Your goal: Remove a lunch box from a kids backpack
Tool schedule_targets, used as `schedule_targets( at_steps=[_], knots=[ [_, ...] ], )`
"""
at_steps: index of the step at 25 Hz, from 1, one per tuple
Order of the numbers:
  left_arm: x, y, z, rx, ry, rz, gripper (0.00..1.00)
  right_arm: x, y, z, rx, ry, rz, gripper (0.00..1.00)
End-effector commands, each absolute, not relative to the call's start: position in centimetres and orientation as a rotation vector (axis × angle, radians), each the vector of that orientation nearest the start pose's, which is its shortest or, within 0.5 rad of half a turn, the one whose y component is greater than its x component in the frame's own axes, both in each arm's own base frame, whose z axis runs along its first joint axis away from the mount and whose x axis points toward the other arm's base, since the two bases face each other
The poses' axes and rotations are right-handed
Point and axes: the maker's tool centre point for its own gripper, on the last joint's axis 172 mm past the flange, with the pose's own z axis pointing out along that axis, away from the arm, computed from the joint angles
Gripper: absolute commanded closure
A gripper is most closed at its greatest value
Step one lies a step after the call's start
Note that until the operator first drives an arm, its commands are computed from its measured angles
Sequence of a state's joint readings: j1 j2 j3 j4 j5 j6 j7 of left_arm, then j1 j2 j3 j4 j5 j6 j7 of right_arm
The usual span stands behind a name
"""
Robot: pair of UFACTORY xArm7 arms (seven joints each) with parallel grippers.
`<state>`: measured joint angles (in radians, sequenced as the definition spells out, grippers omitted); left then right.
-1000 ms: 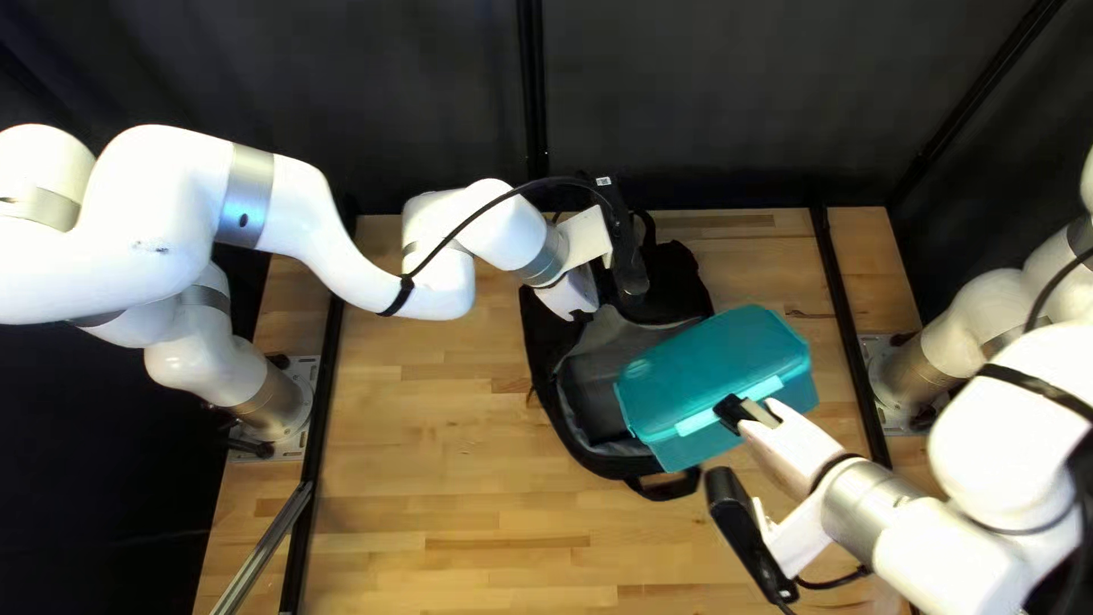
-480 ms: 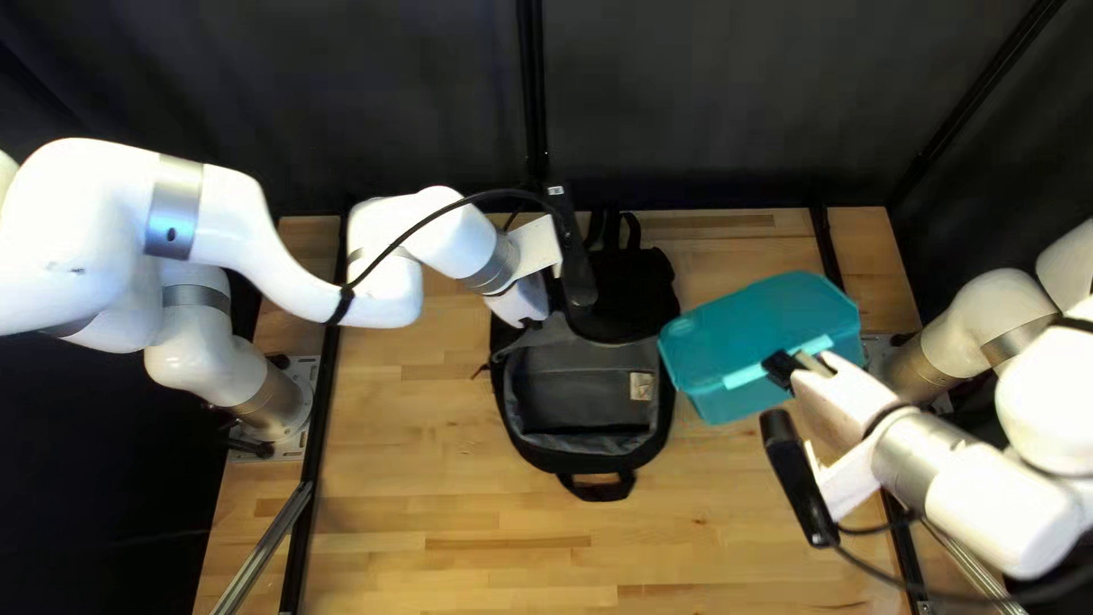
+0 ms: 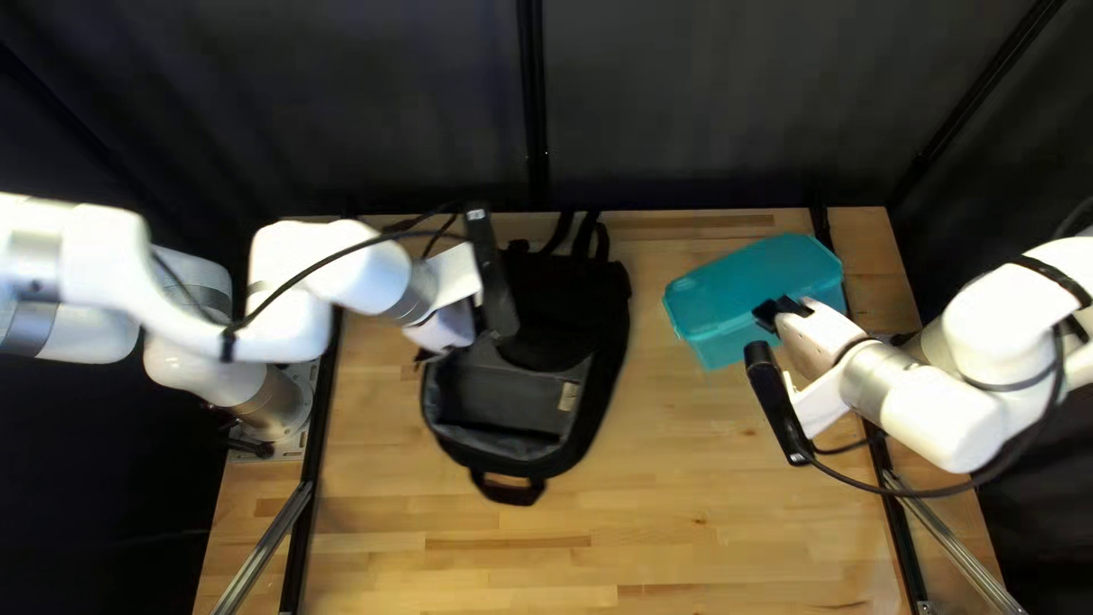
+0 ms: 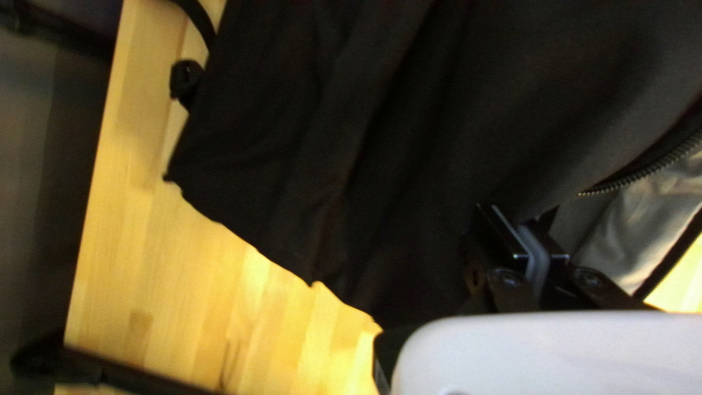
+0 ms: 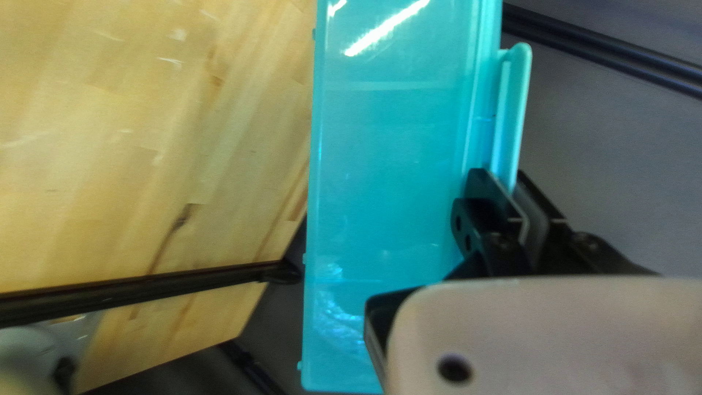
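Outside the open backpack, lidded lunch box, latch pinched in right end effector, backpack cloth in left end effector

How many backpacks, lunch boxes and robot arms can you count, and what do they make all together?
Backpack: 1
Lunch box: 1
Robot arms, left arm and right arm: 2
Total: 4
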<state>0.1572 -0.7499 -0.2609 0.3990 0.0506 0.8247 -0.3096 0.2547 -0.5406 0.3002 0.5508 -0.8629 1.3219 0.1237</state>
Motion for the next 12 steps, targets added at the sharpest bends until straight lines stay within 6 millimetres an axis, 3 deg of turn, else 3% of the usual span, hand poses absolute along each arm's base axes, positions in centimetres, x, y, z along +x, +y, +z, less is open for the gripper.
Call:
schedule_targets(
  at_steps=[1,12],
  knots=[
    [33.1,-1.0,20.8,-2.912,-0.324,-0.500,1.00,35.2,-3.5,26.1,1.959,0.774,0.056,1.00],
    [36.5,-1.2,19.7,-2.932,-0.293,-0.536,1.00,33.9,-5.9,21.8,1.948,0.808,0.114,1.00]
  ],
)
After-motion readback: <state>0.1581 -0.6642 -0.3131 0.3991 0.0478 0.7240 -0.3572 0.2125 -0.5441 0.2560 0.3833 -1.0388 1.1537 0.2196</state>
